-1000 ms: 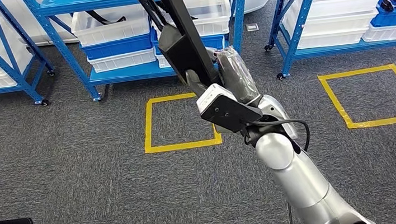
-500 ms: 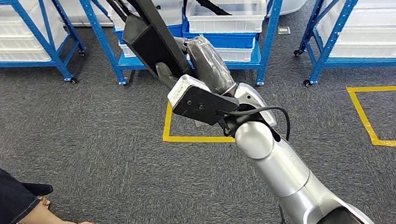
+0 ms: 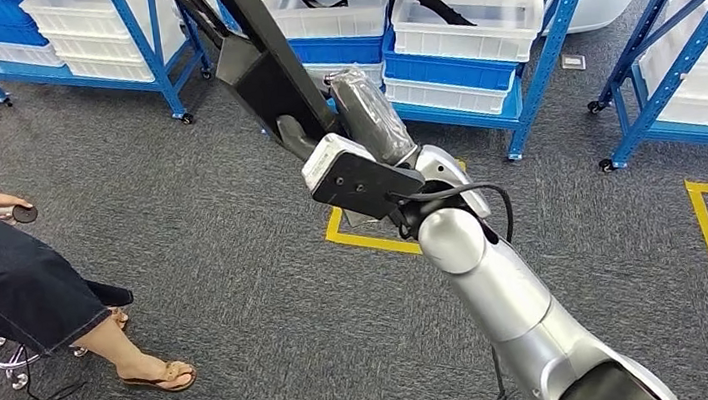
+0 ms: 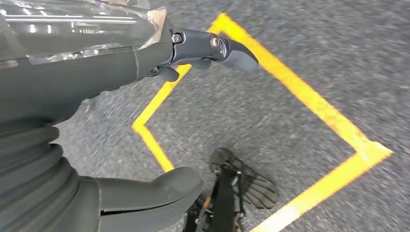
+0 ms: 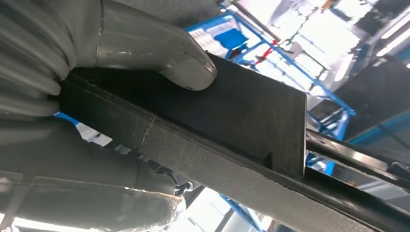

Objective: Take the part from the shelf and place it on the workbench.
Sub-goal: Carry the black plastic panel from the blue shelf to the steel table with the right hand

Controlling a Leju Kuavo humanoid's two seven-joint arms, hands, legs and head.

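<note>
Long black part (image 3: 266, 64) clamped in the right hand (image 3: 371, 122) — thumb (image 5: 159, 50) flat on it — jutting up past the fingers.

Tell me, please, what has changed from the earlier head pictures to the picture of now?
The whole view has swung: the camera turned, so the blue shelves and the yellow floor square slid toward the right, and more of the seated person came into view at the left. The right hand keeps gripping the long black part, raised as before.
</note>
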